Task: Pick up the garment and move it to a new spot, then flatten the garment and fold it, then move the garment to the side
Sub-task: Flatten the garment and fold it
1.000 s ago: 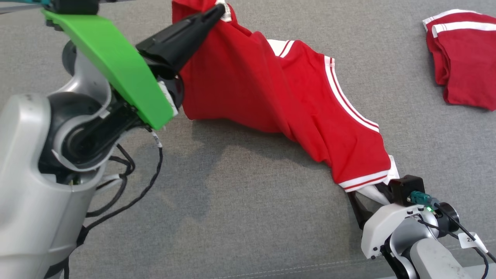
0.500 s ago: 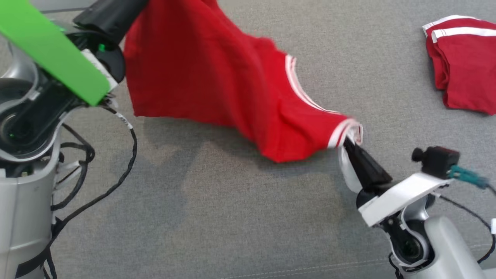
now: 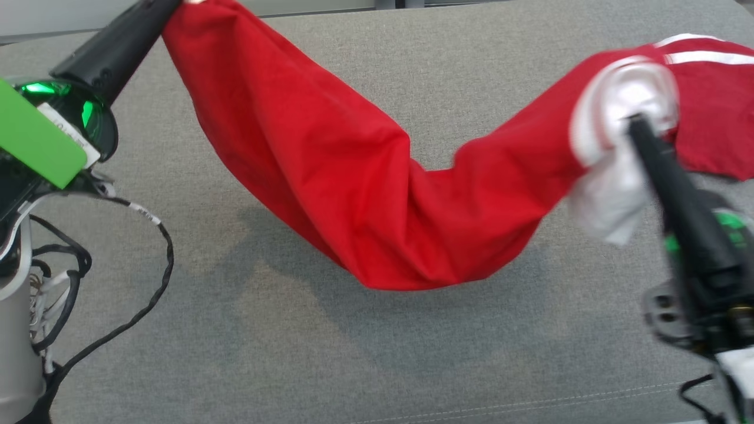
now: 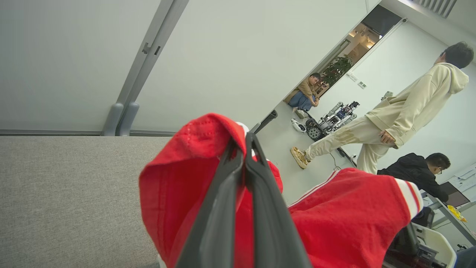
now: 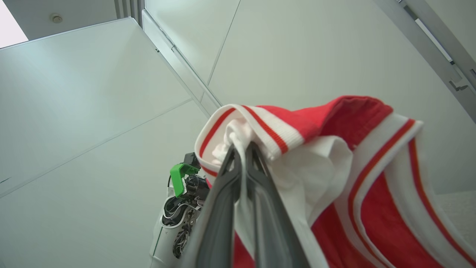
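The red garment (image 3: 353, 188) with white striped trim hangs in a sagging arc above the grey surface (image 3: 294, 347), stretched between both arms. My left gripper (image 3: 171, 5) at the top left is shut on one red end (image 4: 208, 163). My right gripper (image 3: 633, 121) at the right is shut on the white-trimmed end (image 5: 260, 126), where white fabric bunches around the fingers. In the left wrist view my left gripper (image 4: 245, 139) pinches the cloth, and in the right wrist view my right gripper (image 5: 241, 147) pinches the trim.
A second red garment (image 3: 716, 123) with white stripes lies folded at the far right, partly behind the held one. Black cables (image 3: 118, 318) hang from my left arm. People (image 4: 401, 111) and another robot (image 4: 331, 119) are beyond the surface's far edge.
Both grippers have risen and pulled apart, lifting the garment off the surface. The right gripper closed on the trimmed end a second ago and swung up to the right.
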Controlling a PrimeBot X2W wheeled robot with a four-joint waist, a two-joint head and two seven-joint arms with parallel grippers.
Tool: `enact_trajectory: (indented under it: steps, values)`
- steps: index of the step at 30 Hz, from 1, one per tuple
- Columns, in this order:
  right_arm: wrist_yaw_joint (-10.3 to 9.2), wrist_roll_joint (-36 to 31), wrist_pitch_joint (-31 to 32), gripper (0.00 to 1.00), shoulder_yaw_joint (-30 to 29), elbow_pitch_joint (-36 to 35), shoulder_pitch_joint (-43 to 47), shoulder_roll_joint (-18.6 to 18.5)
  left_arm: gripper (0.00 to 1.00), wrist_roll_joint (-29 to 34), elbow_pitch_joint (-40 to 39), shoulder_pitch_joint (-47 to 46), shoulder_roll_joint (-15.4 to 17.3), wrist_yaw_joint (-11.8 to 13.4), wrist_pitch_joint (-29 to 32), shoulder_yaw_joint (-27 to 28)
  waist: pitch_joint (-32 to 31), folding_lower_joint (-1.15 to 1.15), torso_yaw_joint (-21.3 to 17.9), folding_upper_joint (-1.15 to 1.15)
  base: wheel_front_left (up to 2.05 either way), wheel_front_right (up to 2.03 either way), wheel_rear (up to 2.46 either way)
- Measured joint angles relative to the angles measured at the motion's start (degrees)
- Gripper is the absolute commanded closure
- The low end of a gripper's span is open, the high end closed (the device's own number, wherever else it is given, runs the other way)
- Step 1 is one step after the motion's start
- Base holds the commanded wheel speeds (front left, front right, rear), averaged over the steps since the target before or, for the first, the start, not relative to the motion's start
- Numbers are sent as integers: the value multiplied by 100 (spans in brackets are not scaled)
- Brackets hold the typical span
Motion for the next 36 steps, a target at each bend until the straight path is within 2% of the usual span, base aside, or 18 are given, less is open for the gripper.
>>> enact_trajectory:
  steps: [2, 5, 6, 7, 11, 14, 16, 18, 24, 29, 30, 31, 32, 33, 35, 36]
  values:
    - [0, 304, 15, 100, -358, -332, 0, -58, 100, -64, 37, 94, 71, 0, 196, 37, 22, 0, 5, 0, 0, 0, 0]
    - [-11, 834, 80, 100, -965, -371, -7, -8, 100, -65, 311, 297, 268, 0, 537, 31, 91, 0, 11, 0, 0, 0, 0]
    - [-125, 966, 135, 100, -1109, -289, -26, 9, 100, -62, 442, 360, 336, 0, 667, 2, 123, 0, 13, 0, 0, 0, 0]
    - [-285, 1057, 214, 100, -1220, -133, -62, 8, 100, -62, 583, 409, 364, 0, 759, -7, 158, 0, 16, 0, 0, 0, 0]
    - [-1159, 1176, 489, 100, -1551, 947, -322, 7, 100, 24, 1210, 473, 487, 1, 1120, -88, 349, 0, 23, 0, 0, 0, 0]
    - [-1713, 1004, 723, 100, -1404, 1826, -660, 1, 100, 290, 1627, 467, 656, 0, 1295, -253, 537, 0, 16, 0, 0, 0, 0]
    - [-1729, 724, 793, 100, -1314, 2348, -993, -11, 100, 472, 1859, 409, 665, 0, 1310, -275, 676, 0, -1, 0, 0, 0, 0]
    - [-1652, 452, 794, 100, -1262, 2711, -1367, -9, 100, 614, 2086, 216, 608, 1, 1249, -238, 819, 0, -24, 0, 0, 0, 0]
    - [-1556, 69, 745, 100, -1117, 3282, -2280, 193, 100, 837, 2430, -543, 249, 0, 985, -75, 1274, 0, -92, 0, 0, 0, 0]
    - [-1552, -255, 632, 100, -1053, 4054, -2661, 311, 100, 1081, 2764, -714, 22, 0, 672, -120, 1600, 1, -132, 0, 0, 0, 0]
    - [-1552, -368, 603, 100, -1046, 4209, -2673, 299, 95, 1111, 2830, -720, 5, 0, 626, -126, 1643, 1, -140, 0, 0, 0, 0]
    - [-1552, -483, 591, 100, -1039, 4337, -2684, 281, 85, 1137, 2867, -730, -4, 1, 579, -141, 1679, 1, -148, 0, 0, 0, 0]
    - [-1552, -558, 580, 100, -1035, 4451, -2707, 280, 67, 1166, 2930, -765, -27, 1, 517, -168, 1710, 1, -155, 0, 0, 0, 0]
    - [-1552, -598, 558, 100, -1009, 4558, -2730, 285, 59, 1188, 2992, -806, -60, 0, 459, -204, 1729, 1, -161, 0, 0, 0, 0]
    - [-1552, -650, 535, 100, -958, 4720, -2771, 321, 57, 1215, 3050, -834, -142, 0, 394, -246, 1729, 1, -165, 0, 0, 0, 0]
    - [-1551, -698, 504, 85, -944, 4830, -2850, 350, 0, 1217, 3121, -843, -245, 0, 268, -242, 1710, 0, -156, 0, 0, 0, 0]
